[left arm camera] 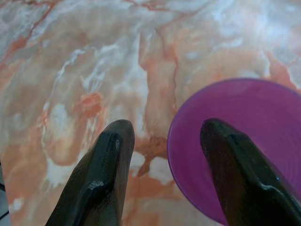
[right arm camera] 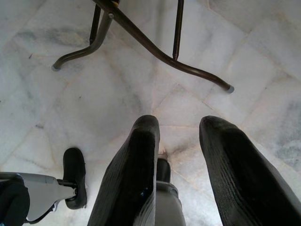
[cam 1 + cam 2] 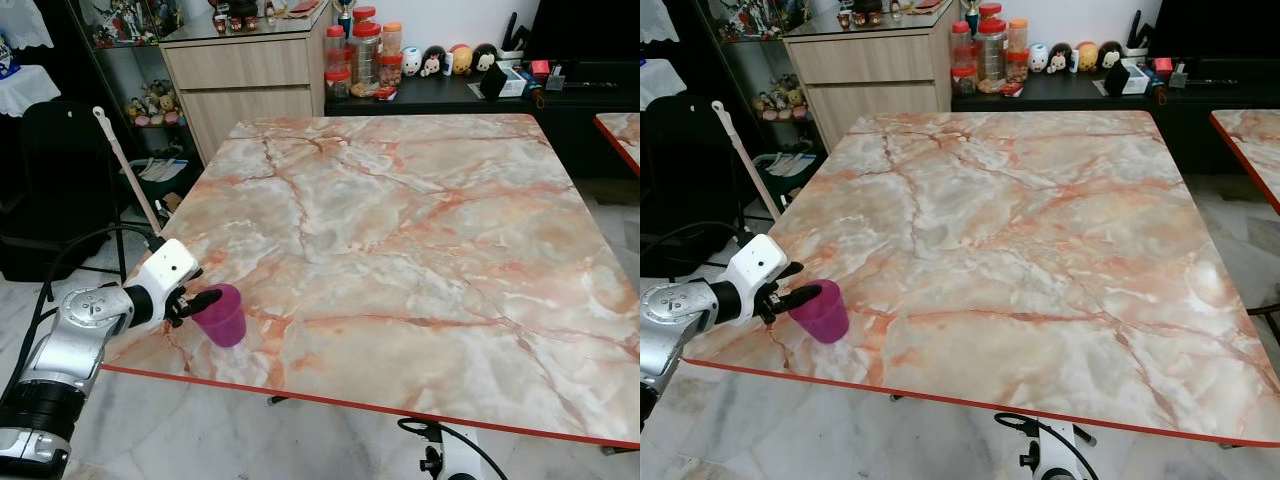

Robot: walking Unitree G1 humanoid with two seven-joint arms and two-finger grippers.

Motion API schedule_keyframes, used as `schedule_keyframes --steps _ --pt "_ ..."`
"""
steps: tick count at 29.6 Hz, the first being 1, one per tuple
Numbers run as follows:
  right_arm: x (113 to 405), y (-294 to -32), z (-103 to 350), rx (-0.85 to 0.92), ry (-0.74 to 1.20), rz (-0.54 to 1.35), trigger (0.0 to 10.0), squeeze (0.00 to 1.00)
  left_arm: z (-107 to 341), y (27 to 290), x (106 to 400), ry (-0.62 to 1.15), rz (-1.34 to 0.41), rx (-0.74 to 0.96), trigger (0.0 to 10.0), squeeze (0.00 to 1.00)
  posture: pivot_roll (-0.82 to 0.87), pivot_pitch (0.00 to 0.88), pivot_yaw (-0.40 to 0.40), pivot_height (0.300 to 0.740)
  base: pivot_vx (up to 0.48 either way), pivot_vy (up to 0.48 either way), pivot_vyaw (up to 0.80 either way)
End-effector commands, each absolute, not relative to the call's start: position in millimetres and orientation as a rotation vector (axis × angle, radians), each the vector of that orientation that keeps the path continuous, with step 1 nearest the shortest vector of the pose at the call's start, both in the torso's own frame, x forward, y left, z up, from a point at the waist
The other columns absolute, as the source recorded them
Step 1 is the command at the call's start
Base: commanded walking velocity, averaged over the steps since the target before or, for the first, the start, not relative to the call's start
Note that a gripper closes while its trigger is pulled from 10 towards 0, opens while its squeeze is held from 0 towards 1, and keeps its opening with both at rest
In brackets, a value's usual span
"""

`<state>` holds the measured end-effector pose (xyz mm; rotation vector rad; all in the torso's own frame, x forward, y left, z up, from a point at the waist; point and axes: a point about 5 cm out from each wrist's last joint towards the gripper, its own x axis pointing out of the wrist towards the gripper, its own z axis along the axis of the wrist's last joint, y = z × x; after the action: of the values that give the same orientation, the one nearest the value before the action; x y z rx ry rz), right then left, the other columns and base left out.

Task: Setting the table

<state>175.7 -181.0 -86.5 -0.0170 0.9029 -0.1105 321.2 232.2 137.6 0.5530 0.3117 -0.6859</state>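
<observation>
Purple cup cut off by the left wrist view's edge — its near side partly hidden behind one black finger. Jar labels beyond the desk — too small to read.

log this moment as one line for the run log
left gripper: open, one finger inside cup rim, one outside | cup: upright, table near-left corner | right gripper: open, idle over floor
</observation>
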Motion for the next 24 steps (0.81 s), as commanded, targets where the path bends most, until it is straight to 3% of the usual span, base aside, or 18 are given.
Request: schedule_keyframes --steps 1,11,12,16,17,23,24 --pt "177.8 -179.3 -85.8 -0.009 0.9 -0.11 10.0 0.0 140.0 232.9 322.8 0.316 -0.698 0.58 10.0 0.0 0.06 0.0 0.088 0.74 0.0 0.0 0.0" --pt "177.9 -182.9 -85.3 -0.009 0.897 -0.122 10.0 0.0 139.0 228.0 323.5 0.313 -0.717 0.567 10.0 0.0 0.06 0.0 0.084 0.74 0.0 0.0 0.0" --pt "177.2 -183.3 -85.6 -0.009 0.899 -0.123 10.0 0.0 139.0 228.8 323.1 0.314 -0.716 0.565 9.1 0.0 0.06 0.0 0.084 0.74 0.0 0.0 0.0" --pt "176.9 -183.4 -85.7 -0.009 0.9 -0.123 10.0 0.0 139.0 229.0 323.1 0.314 -0.716 0.564 9.1 0.0 0.06 0.0 0.084 0.74 0.0 0.0 0.0" --pt "176.7 -183.2 -85.8 -0.009 0.901 -0.124 10.0 0.0 139.1 229.4 322.8 0.316 -0.718 0.564 1.2 0.0 0.06 0.0 0.084 0.74 0.0 0.0 0.0" --pt "176.4 -181.5 -86.1 -0.003 0.899 -0.125 10.0 0.0 138.1 230.1 321.1 0.337 -0.741 0.575 2.6 0.0 0.06 0.0 0.088 0.74 0.0 0.0 0.0" --pt "176.2 -181.5 -86.2 -0.003 0.9 -0.125 10.0 0.0 137.8 230.2 320.9 0.34 -0.743 0.578 9.7 0.0 0.06 0.0 0.089 0.74 0.0 0.0 0.0"
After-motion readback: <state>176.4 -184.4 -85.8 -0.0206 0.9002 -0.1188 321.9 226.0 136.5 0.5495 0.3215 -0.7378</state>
